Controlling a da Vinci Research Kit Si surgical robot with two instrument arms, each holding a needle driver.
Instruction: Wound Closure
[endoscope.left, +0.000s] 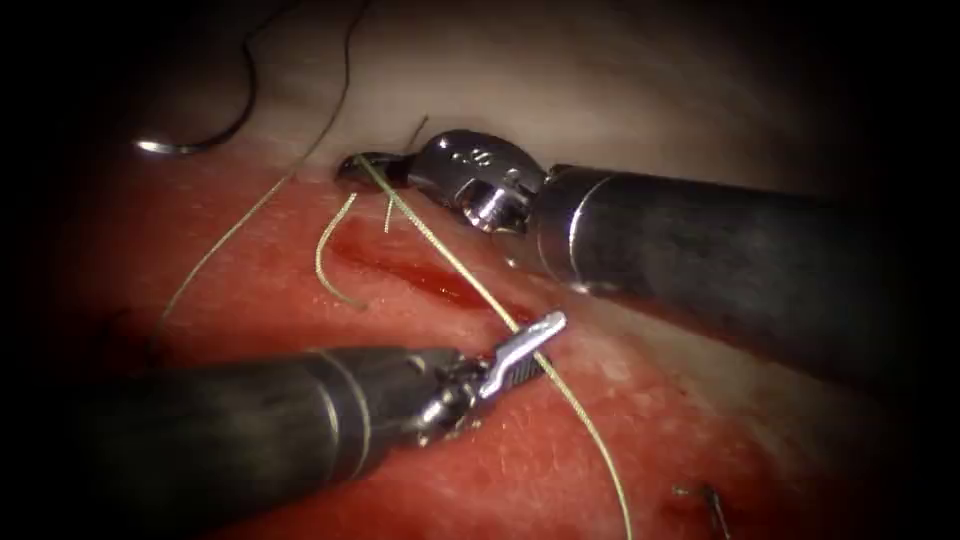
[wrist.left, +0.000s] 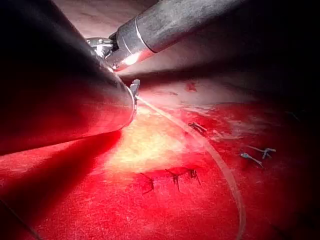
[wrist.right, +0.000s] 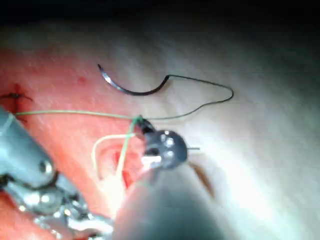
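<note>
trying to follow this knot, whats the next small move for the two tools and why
Probably a gentle pull apart to snug the throw. The right tool is shut on the thread at the cut's upper end; the left tool grips the same strand lower down. A loose loop still lies on the tissue. The needle lies free on the tissue, held by neither.

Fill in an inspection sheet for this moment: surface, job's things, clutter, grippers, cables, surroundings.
Surface: tissue wet with red fluid along the cut.
Job's things: needle lies free on the tissue, upper left of the cut, held by neither tool; thread runs diagonally across the cut.
Clutter: cut end of thread left of the cut; finished stitches.
Grippers: right gripper shut on the thread; left gripper by the thread, grip unclear.
Cables: nothing seen.
Surroundings: dark.
</note>
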